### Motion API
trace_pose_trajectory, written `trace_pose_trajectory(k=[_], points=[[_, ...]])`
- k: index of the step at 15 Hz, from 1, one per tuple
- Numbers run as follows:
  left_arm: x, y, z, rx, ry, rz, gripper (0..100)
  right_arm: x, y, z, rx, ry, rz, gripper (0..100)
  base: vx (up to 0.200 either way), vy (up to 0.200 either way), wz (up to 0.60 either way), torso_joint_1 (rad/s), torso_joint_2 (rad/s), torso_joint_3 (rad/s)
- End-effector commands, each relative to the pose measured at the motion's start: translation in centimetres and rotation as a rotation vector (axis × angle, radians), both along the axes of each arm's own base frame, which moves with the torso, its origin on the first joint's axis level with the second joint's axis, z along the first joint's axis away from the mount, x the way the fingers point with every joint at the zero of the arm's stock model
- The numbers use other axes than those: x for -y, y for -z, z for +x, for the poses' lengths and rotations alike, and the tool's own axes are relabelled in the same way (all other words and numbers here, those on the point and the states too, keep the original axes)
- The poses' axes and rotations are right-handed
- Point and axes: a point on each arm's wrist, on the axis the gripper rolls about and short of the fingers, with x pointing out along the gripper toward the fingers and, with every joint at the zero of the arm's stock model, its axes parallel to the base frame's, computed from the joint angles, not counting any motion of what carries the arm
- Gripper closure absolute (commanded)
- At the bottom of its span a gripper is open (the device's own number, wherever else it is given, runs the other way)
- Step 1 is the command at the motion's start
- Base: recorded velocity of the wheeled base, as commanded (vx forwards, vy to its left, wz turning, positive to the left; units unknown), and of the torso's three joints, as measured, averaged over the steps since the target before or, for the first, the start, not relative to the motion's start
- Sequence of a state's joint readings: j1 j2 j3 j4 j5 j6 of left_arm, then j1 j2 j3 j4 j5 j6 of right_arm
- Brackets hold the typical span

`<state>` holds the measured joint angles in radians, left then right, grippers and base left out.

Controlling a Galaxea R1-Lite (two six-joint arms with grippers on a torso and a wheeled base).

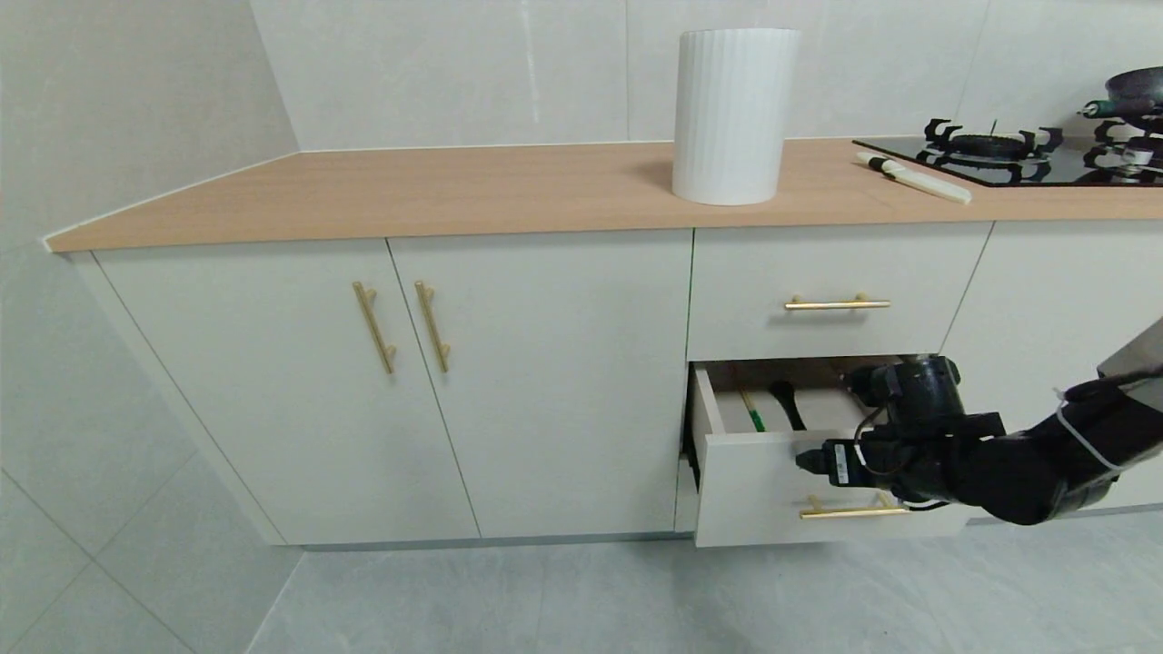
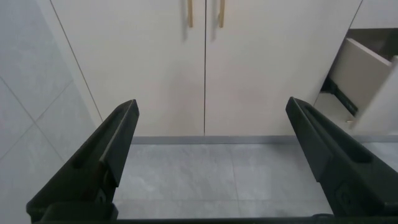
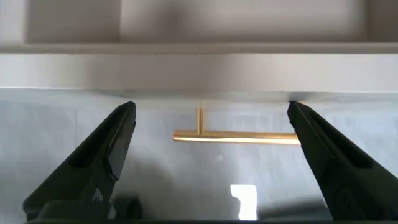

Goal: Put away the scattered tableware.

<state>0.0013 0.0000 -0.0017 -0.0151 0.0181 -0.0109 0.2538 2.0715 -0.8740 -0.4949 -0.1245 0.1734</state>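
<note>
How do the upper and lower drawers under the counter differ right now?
The upper drawer is shut flush; the lower drawer is pulled out, showing utensils inside. The right tool sits at the lower drawer's front, nothing at the upper drawer. Both have pale fronts and gold bar handles.

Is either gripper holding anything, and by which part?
Nothing is held. The left gripper and right gripper are open and empty; the right one is by the drawer, not gripping its handle.
</note>
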Motion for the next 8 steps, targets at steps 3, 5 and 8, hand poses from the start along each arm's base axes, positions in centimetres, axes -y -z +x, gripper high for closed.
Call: trace_pose_trajectory(k=[3, 5, 8], points=[[0.0, 0.0, 0.0, 0.0, -0.001, 0.0, 0, 0.1, 1.3, 5.1, 0.051, 0.012, -0.016, 0, 0.0, 0.0, 0.0, 0.0, 0.0, 0.0], [0.0, 0.0, 0.0, 0.0, -0.001, 0.0, 0, 0.7, 2.1, 7.1, 0.071, 0.031, -0.008, 0, 0.0, 0.0, 0.0, 0.0, 0.0, 0.0], [0.0, 0.0, 0.0, 0.0, -0.001, -0.001, 0, 1.7, 2.9, 9.1, 0.118, 0.057, 0.009, 0, 0.0, 0.0, 0.0, 0.0, 0.0, 0.0]])
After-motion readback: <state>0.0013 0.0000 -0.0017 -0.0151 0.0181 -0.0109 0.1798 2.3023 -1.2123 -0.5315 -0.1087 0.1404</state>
